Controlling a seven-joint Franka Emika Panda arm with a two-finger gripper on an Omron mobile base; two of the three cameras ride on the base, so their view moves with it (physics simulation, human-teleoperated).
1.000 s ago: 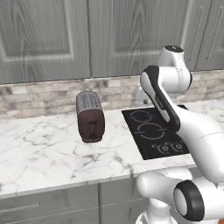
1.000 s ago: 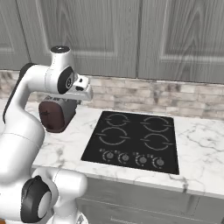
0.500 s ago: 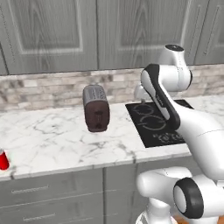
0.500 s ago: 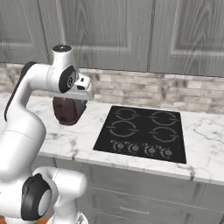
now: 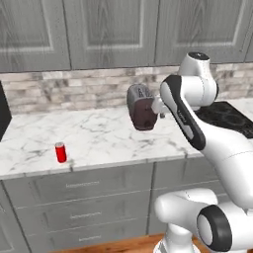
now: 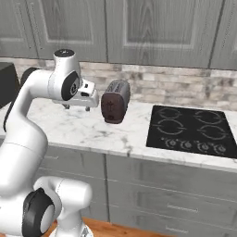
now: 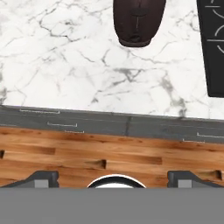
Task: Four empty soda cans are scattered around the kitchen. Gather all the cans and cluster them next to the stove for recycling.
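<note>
Claw (image 7: 112, 175) wide apart, empty, high in front of toaster (image 5: 142, 106). Red can (image 5: 61, 152) upright on surface (image 5: 99, 138), well left of toaster, near front edge. Stove (image 6: 192, 130) right of toaster. Best: approach can square, drop low, grip mid-body.

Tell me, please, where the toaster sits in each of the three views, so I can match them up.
Left base view: the toaster stands right of centre on the counter, just left of the arm.
Right base view: it stands at centre, between the arm and the stove.
Hand view: its dark end shows at the top edge, centre.
Shared landmark: the stove, beside the toaster in all three.
</note>
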